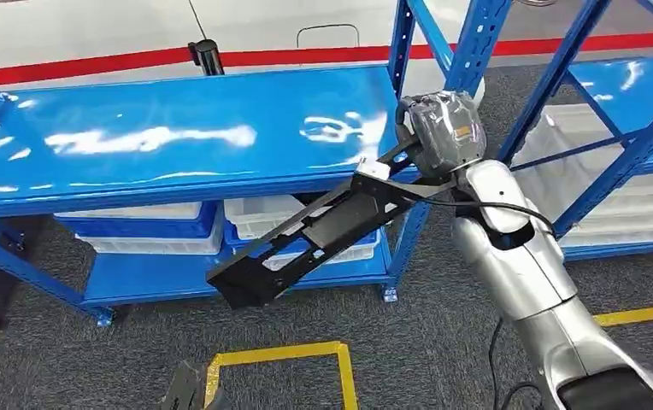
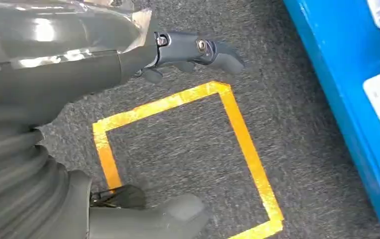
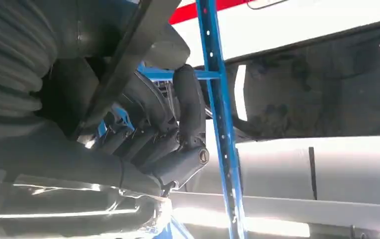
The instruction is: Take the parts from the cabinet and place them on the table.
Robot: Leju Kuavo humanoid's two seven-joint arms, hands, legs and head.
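The right hand [image 1: 430, 162] grips a flat, perforated black metal bracket [image 1: 306, 243]; the left hand [image 2: 128, 99] hangs spread above speckled grey carpet [image 2: 188, 144].

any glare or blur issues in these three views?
Head view: strong white glare streaks on the blue shelf, black part sharp. Left wrist view: carpet slightly smeared by motion around the yellow tape. Right wrist view: right hand dark and backlit, bright blown-out band behind it.
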